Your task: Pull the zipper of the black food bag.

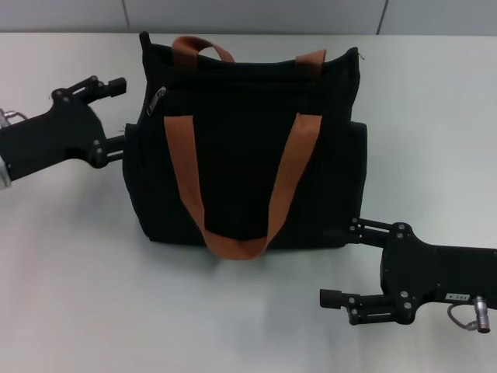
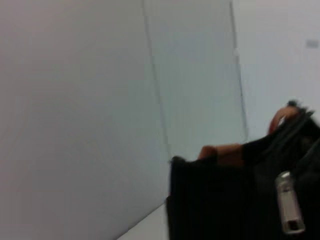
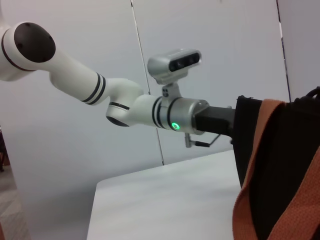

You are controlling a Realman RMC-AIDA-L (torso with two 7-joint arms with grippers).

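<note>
The black food bag (image 1: 248, 155) stands upright mid-table, with two rust-brown strap handles (image 1: 233, 247). Its silver zipper pull (image 1: 157, 99) hangs at the upper left end of the zip line; it also shows close up in the left wrist view (image 2: 290, 210), on the bag (image 2: 225, 205). My left gripper (image 1: 116, 114) is open beside the bag's left side, level with the pull and a little left of it. My right gripper (image 1: 347, 263) is open at the bag's lower right corner, one finger against the bag's base.
The white table (image 1: 78, 295) stretches around the bag on all sides. A grey panelled wall (image 1: 256, 14) runs behind it. The right wrist view shows my left arm (image 3: 140, 107) reaching to the bag (image 3: 295, 145).
</note>
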